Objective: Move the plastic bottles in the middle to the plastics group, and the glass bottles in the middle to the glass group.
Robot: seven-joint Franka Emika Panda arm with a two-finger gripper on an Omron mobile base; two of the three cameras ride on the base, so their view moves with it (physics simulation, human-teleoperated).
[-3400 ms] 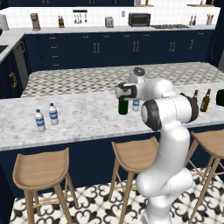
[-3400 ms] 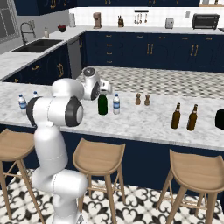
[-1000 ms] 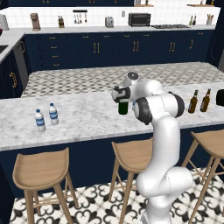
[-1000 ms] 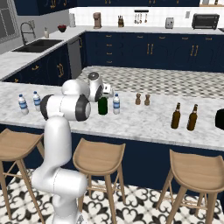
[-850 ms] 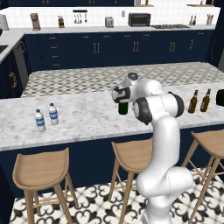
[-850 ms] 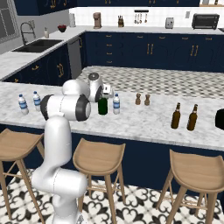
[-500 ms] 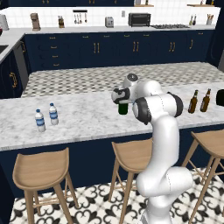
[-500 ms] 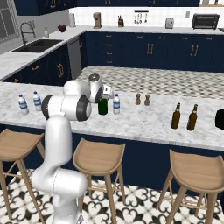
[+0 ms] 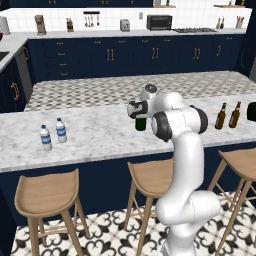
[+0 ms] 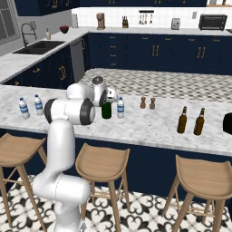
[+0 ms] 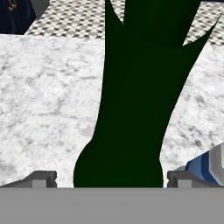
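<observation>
Gripper [image 11: 112, 177] wide open, fingertips either side of green wine bottle [image 11: 131, 96], not clamped. Bottle upright on marble counter [image 11: 39, 96]; small water bottle [image 10: 120, 108] just beside.

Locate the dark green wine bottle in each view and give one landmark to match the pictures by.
Left base view: green wine bottle at centre, its top hidden by the robot's hand.
Right base view: left of centre, beside the small water bottle.
Hand view: fills the middle, between the open pincer tips.
Shared landmark: the marble counter it stands on.
</observation>
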